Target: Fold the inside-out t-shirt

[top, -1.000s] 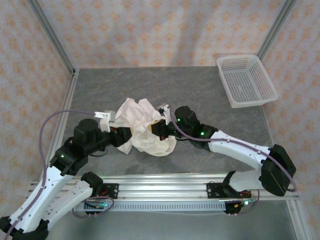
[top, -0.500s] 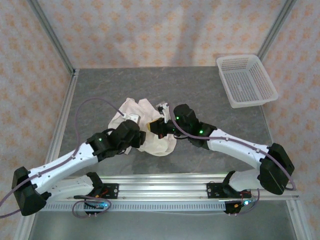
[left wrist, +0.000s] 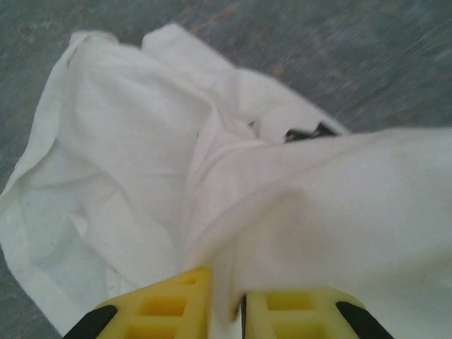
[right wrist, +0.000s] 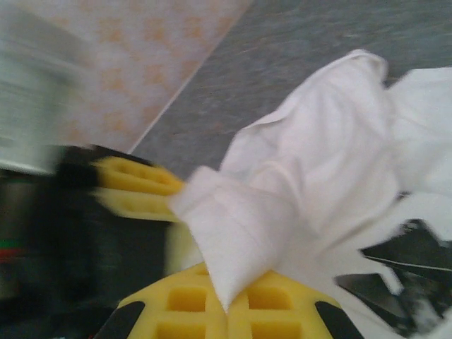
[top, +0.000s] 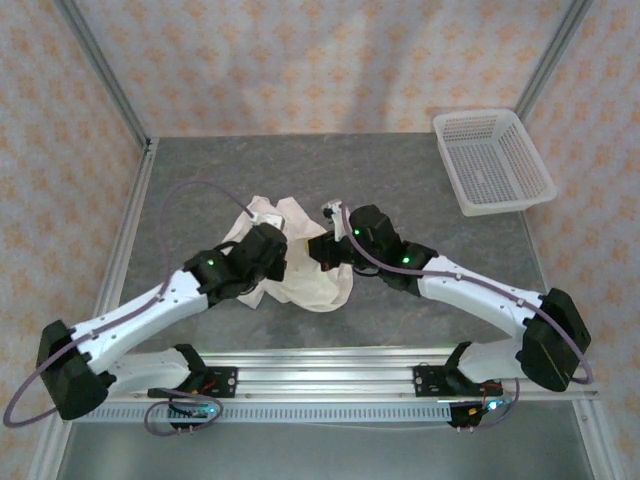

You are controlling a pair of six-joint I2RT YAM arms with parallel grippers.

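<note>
White t-shirt (top: 312, 285) sits bunched on the table (top: 400, 180). Left gripper (left wrist: 227, 296) is closing on its cloth and right gripper (right wrist: 227, 293) pinches it. No fold yet.

one t-shirt (top: 312, 282), one basket (top: 495, 165), two arms (top: 150, 312) (top: 480, 297)

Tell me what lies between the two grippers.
A bunched span of the t-shirt, pinched by the right gripper, with the left gripper still closing; the top external and right wrist views show it.

Wrinkled, soft cloth t-shirt (top: 308, 280) on a matt, stone-look table (top: 420, 190).
</note>
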